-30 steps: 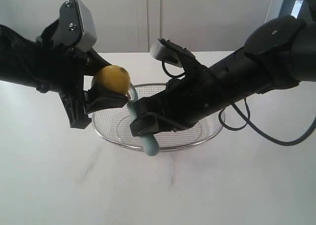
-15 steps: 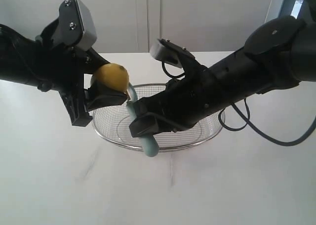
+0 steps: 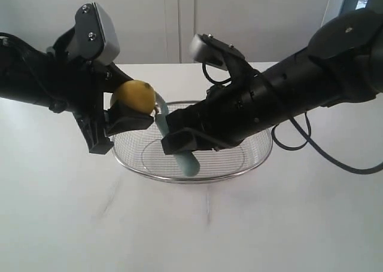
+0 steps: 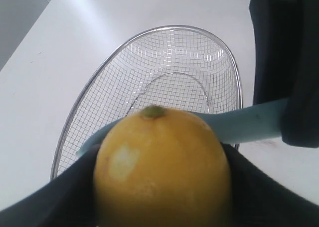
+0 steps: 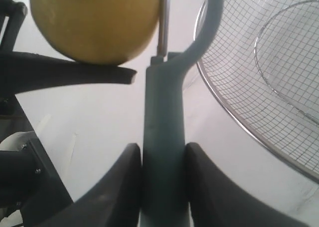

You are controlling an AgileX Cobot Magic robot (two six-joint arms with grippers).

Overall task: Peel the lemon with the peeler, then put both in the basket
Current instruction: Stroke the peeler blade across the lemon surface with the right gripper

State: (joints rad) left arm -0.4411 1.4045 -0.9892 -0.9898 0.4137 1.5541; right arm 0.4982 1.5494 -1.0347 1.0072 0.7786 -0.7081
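Observation:
My left gripper is shut on the yellow lemon, holding it above the left rim of the wire basket. The left wrist view shows the lemon filling the space between the dark fingers, with the basket below. My right gripper is shut on the pale teal handle of the peeler. In the right wrist view the peeler stands clamped between the pads of the right gripper. Its metal blade lies against the side of the lemon.
The basket sits on a white table with a pale wall behind. The right arm reaches across over the basket. A black cable loops down at the right. Nothing lies inside the basket.
The right arm has shifted a little up and to the right, swinging the peeler's handle end rightward while its head stays by the lemon. The left gripper holds the lemon almost in place.

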